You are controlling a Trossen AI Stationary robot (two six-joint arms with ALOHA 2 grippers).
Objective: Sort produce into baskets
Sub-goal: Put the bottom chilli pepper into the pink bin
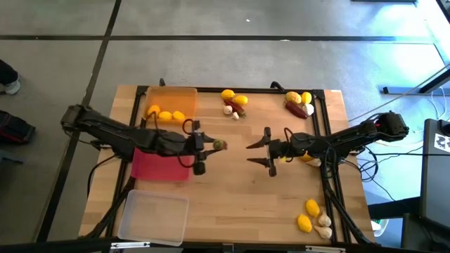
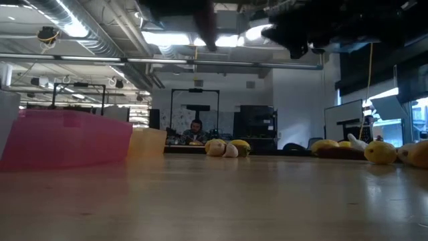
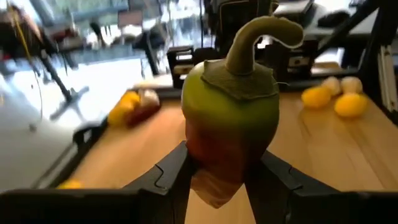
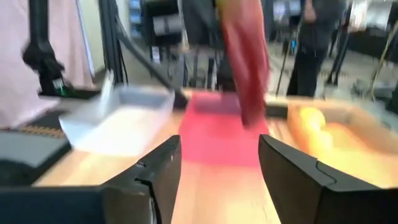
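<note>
Looking down from the high view, the left gripper (image 1: 211, 146) at frame centre pinches a pepper (image 1: 219, 145) beside the red-pink tray (image 1: 158, 167); the right gripper (image 1: 259, 152) gapes empty. Left wrist view: green-topped, red-bodied pepper (image 3: 230, 118), its tip showing between the fingers (image 3: 168, 180).

text: none legible | labels: none (baskets plain) | signs: none

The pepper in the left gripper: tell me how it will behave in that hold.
The pepper looks smooth and tapers toward its tip, so it may slip between the left gripper fingers. It is pinched near the narrow end with the bulk above, so it could tilt. It looks firm, probably not easily crushed.
</note>
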